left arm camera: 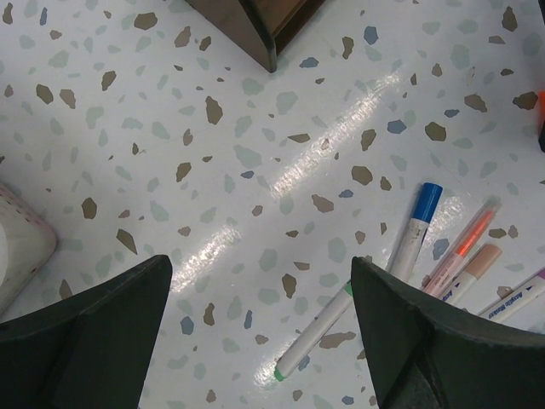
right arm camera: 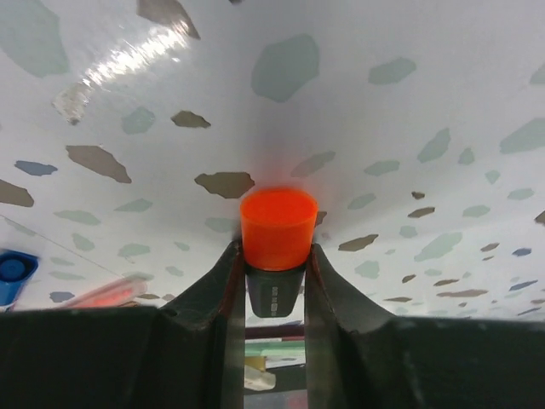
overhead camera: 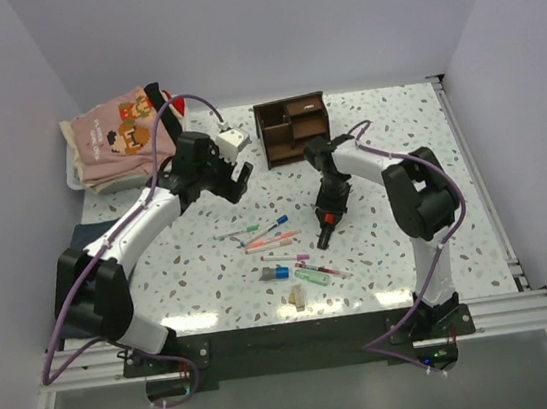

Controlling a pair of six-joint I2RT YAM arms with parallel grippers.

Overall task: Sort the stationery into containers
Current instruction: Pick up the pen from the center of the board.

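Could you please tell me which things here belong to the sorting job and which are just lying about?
Job: orange highlighter; blue-capped pen; mint green marker; wooden organizer.
Lying about: white tray; folded clothes.

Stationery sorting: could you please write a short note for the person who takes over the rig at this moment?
Left gripper: open, holding nothing, above the table near the pens.
Right gripper: shut on the orange highlighter; whether it is lifted, I cannot tell.
Other pens, among them the blue-capped pen and the mint green marker, lie loose on the table in front of the organizer.
Done: no pen visible in the organizer yet.
Left: bring the highlighter there, then every other pen.
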